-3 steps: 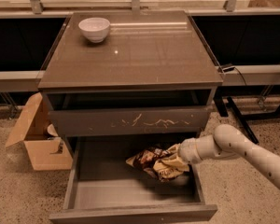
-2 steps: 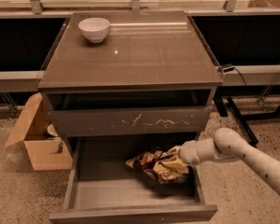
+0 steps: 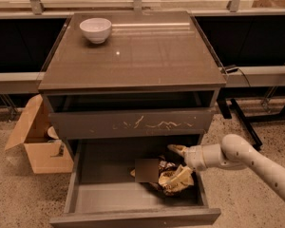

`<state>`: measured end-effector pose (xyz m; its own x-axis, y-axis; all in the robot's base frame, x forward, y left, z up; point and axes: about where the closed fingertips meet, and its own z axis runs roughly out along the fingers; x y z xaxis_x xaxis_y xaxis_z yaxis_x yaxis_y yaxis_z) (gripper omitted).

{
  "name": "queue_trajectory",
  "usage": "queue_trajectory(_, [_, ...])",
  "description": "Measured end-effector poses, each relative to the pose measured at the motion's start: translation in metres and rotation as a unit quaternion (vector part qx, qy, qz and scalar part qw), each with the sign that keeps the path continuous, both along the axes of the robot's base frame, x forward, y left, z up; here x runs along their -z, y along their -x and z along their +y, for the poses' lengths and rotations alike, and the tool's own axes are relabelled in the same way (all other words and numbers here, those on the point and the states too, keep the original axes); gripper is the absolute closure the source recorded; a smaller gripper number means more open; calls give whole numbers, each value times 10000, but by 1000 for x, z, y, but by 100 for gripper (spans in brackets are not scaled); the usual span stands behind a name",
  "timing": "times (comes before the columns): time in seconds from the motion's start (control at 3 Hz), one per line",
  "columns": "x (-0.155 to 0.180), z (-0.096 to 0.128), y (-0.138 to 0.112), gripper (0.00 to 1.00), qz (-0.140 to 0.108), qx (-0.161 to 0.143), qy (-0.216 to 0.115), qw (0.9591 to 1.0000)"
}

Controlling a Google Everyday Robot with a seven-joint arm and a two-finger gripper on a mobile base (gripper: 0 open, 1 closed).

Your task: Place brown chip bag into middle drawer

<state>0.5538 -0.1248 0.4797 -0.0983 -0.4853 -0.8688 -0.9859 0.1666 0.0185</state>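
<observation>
The brown chip bag (image 3: pixel 167 180), crumpled dark brown and tan foil, lies on the grey floor of the open middle drawer (image 3: pixel 133 217), right of centre. A dark square patch sits at its left edge. My gripper (image 3: pixel 179 162) reaches in from the right on a white arm, right at the bag's right side. Its fingers are spread, the upper fingertip (image 3: pixel 175 148) above the bag and the lower one against the bag's tan part. The drawer is pulled far out, below the drawer front with pale scratch marks (image 3: pixel 133 123).
A white bowl (image 3: pixel 95 29) stands at the back left of the cabinet top (image 3: pixel 133 56). An open cardboard box (image 3: pixel 38 144) sits on the floor to the left. Dark rails and a cable run behind on the right.
My gripper's fingers have spread apart around the bag, and the wrist has drawn back slightly to the right. The bag has settled on the drawer floor.
</observation>
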Motion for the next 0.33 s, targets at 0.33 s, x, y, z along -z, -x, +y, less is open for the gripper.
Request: queue_trajectory(0.33, [-21, -4, 18, 0, -149, 74, -183, 9997])
